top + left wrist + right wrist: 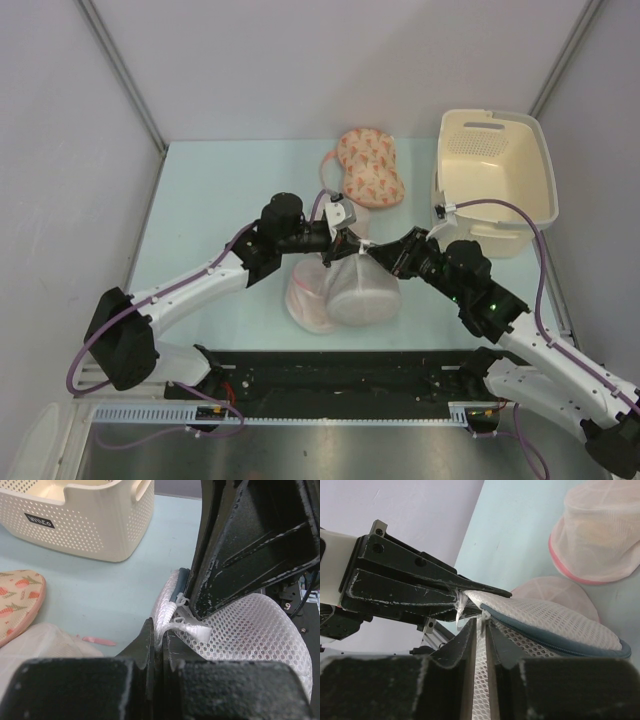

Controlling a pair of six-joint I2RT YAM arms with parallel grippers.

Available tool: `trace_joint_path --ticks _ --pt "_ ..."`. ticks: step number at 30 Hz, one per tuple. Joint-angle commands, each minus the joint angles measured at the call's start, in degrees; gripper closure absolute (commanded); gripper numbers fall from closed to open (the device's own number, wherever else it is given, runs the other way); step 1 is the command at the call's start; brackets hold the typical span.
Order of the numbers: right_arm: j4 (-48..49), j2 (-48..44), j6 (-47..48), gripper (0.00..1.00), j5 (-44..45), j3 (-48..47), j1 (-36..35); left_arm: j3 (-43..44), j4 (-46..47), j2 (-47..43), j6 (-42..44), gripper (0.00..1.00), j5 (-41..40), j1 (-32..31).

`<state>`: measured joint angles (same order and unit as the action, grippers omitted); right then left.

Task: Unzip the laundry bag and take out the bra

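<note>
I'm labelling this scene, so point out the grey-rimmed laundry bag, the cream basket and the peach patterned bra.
laundry bag (365, 292), top view, middle of its mesh dome.
basket (485, 150), top view, perforated back inner wall.
peach bra (370, 167), top view, centre of the patterned cup.

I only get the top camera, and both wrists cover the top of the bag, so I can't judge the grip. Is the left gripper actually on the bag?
Observer: Yes. In the left wrist view the left gripper is shut on a bunched fold of white mesh at the rim of the laundry bag.
Operator: And the right one?
Observer: In the right wrist view the right gripper pinches mesh too, right beside the left one's fingertips.
Operator: Is the zip open?
Observer: No. The grey zip looks closed along the stretch that shows in that view.
</note>
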<state>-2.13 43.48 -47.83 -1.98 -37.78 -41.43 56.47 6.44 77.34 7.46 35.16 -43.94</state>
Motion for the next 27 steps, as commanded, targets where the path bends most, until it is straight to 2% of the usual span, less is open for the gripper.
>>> trace_joint_path --ticks 1,5,8,17,27 --pt "2.5 -1.4 -0.1 0.86 1.4 0.6 0.1 0.5 3.7 -1.9 -1.0 1.0 2.5 0.2" --pt "2.3 -1.0 0.2 0.9 1.5 0.5 0.2 0.3 3.9 -2.2 -1.0 1.0 2.4 0.2" --pt "2.4 -0.7 0.0 1.0 1.5 0.6 0.2 0.4 4.0 -2.2 -1.0 1.0 2.3 0.2" --pt "-5.0 -6.0 -0.4 1.0 6.6 1.3 3.4 0.3 3.1 -2.5 0.1 1.0 2.1 0.3" --pt "-8.4 -9.5 -0.2 1.0 -0.7 4.1 13.8 -0.1 1.7 -4.8 1.6 1.0 2.1 2.3"
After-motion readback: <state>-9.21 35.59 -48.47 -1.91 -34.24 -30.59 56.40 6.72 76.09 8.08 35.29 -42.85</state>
